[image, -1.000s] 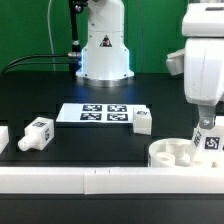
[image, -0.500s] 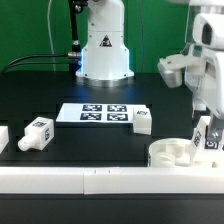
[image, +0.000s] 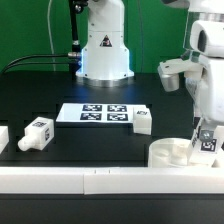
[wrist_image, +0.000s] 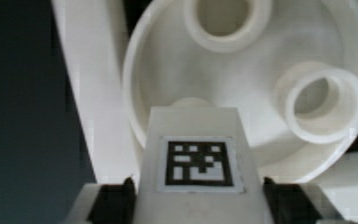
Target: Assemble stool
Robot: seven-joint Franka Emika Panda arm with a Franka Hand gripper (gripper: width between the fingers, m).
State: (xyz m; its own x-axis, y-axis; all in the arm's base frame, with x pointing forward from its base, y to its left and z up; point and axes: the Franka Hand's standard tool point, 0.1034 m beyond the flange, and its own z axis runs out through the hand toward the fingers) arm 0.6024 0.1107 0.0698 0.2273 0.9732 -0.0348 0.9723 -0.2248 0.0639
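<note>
Exterior view: the Franka arm's gripper hangs over the exterior view's right end of the black table, its two fingers drawn in narrow against the sides of the gripped leg, a short white piece with a black-and-white tag facing the camera. That leg is held at a tilt over the far right part of the round white seat, which lies flat just behind the long white rail along the table's near edge. Whether the leg's lower end sits in a socket cannot be told from either picture.

Two loose legs lie apart from the seat. One leg rests tilted toward the exterior view's left. A second leg lies touching the right end of the marker board, which is flat at the table's middle. A further white part is cut off at the left edge. The arm's white base rises behind the board.

Wrist view: the gripped leg fills the middle, with its tag square to the lens. The dark fingers press close on either flank. Beyond the leg spreads the seat, showing two open round sockets: one socket farther off, the other socket nearer the leg.
</note>
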